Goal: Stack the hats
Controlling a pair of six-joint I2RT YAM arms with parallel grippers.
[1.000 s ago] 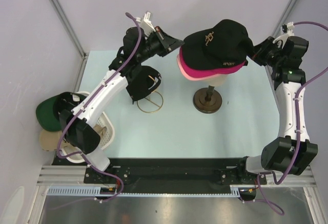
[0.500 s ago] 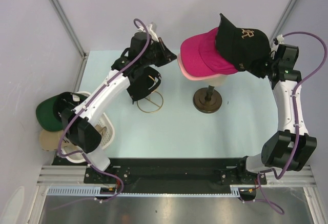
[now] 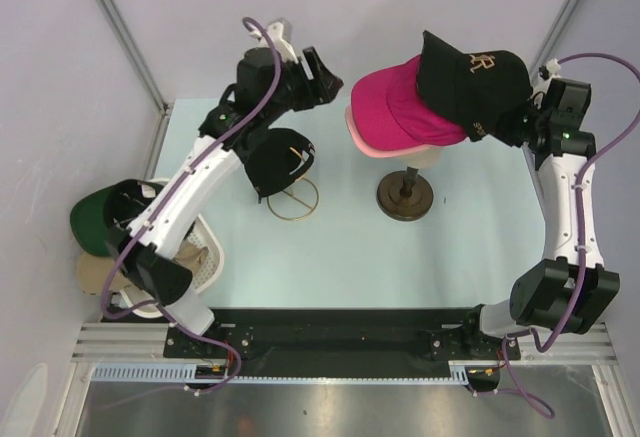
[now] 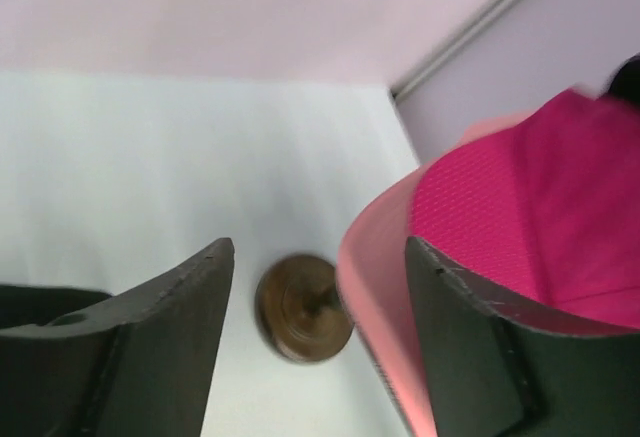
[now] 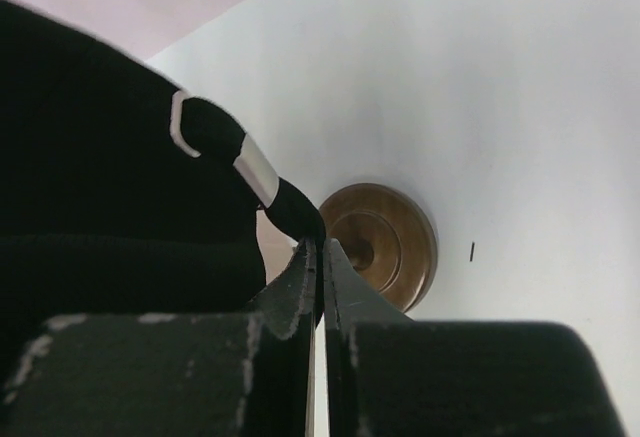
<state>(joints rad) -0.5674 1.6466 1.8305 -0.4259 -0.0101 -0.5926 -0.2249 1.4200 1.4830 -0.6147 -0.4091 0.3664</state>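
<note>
- We count 6 caps: black cap w/ gold logo (image 3: 470,82), magenta cap (image 3: 400,107), pale pink cap (image 3: 353,133), plain black cap (image 3: 275,162), green cap (image 3: 92,222), tan cap (image 3: 95,275).
- 2 arms, 1 wire stand (image 3: 295,200) under the plain black cap, 1 head form (image 3: 425,157) on 1 round brown base (image 3: 405,198), 1 basket (image 3: 205,257) at the table's (image 3: 330,247) left edge.
- Magenta sits on pale pink, both on the head form. Their brims point left toward the left arm, so the long axis runs left-right.
- The logo cap hangs tipped at the stack's right side, overlapping the magenta crown. Its back end is at the right gripper (image 3: 510,122); its brim end points left and toward the far wall.
- Green lies on tan, at the far left beside the basket.
- Right gripper: jaws pressed together, pinching the logo cap's back strap area, as the right wrist cam shows.
- Left gripper (image 3: 320,72): jaws apart, nothing between them. It sits just left of the pink brim, not touching.
- Vs 1 s ago: the logo cap sat square atop the magenta; now it's pulled off to the right & tilted, and most of the magenta crown shows.
- Vs 0.5 s ago: the left jaws were together by the brims; now they're spread, and the gripper has backed off to the left.
</note>
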